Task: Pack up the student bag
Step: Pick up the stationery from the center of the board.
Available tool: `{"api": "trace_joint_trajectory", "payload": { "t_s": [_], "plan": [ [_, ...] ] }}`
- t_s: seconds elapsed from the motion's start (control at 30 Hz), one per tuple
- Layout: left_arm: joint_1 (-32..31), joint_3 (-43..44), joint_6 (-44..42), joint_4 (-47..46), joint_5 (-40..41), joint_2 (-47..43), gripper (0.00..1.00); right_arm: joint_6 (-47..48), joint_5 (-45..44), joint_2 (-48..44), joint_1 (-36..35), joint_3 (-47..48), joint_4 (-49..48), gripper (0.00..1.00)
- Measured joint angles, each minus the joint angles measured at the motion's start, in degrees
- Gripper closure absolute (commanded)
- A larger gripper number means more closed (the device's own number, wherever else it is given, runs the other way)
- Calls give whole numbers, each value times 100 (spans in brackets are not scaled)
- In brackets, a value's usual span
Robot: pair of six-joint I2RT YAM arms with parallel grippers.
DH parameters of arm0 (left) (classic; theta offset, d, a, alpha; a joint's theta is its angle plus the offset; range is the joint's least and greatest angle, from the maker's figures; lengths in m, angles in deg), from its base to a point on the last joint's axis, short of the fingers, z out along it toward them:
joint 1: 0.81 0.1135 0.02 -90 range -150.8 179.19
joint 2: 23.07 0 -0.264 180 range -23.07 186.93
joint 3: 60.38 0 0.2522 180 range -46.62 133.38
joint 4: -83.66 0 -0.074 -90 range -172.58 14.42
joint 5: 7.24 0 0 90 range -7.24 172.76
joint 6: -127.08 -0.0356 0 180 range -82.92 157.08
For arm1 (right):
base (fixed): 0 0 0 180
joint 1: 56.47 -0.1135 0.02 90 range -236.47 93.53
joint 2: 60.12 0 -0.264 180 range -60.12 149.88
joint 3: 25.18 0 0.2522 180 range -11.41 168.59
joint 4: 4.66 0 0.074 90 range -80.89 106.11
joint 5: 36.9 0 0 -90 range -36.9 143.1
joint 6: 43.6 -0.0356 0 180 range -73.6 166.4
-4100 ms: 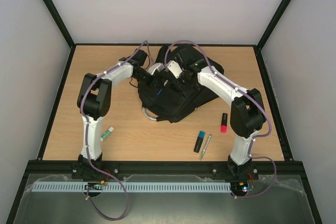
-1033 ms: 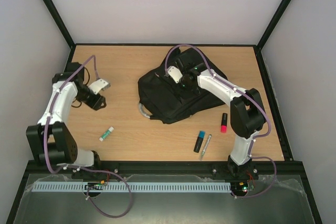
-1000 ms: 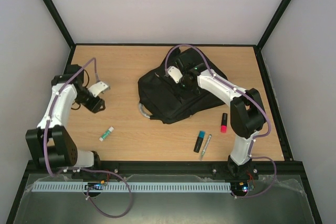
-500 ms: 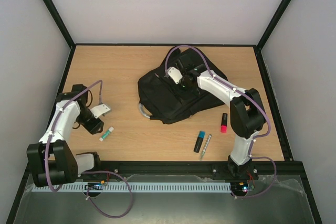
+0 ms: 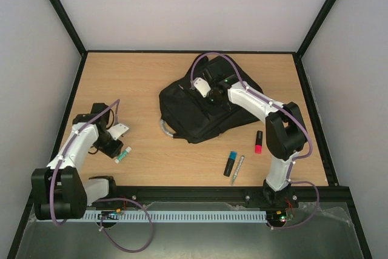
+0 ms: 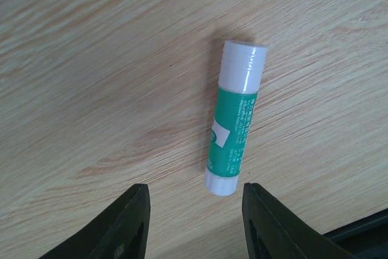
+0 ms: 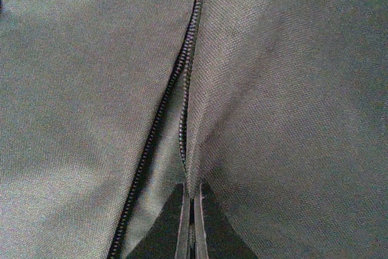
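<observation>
The large black soft fabric backpack (image 5: 197,113) lies flat on the light wooden worktop (image 5: 127,77), just right of centre in the overhead view; its grey-white loop handle (image 5: 164,128) curls out at its lower left edge. The right end effector (image 5: 209,92) sits on the bag's upper middle; from its wrist, the right end effector (image 7: 191,225) has its fingers pinched together on a fold of fabric beside the zip teeth (image 7: 185,83). The left end effector (image 5: 117,150) is low at the lower left of the overhead view; its jaws are partly open, and the small green-and-white glue stick (image 6: 235,119) lies on the wood just beyond the tips, nearer the right-hand finger, not touched. At lower right lie a blue-capped black marker (image 5: 230,163), a slim silver pen (image 5: 237,169) and a pink-and-black highlighter (image 5: 258,142).
</observation>
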Motion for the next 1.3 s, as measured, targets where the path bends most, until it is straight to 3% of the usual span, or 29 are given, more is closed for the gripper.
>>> {"api": "trace_joint_trajectory", "payload": {
  "t_s": [0.33,0.67,0.87,1.1,1.3],
  "plan": [
    [-413,-319,332,-446,208,46,58,-2,-2,0,0,0,2,98],
    [-1167,-326,420,-662,146,634,60,4,-2,0,0,0,0,98],
    [-1222,-339,802,-855,535,1182,69,4,-4,0,0,0,2,98],
    [-1362,-372,1001,-994,791,1290,87,7,-4,0,0,0,2,98],
    [-1412,-133,1067,-988,671,1292,92,7,-4,0,0,0,2,98]
  ]
}}
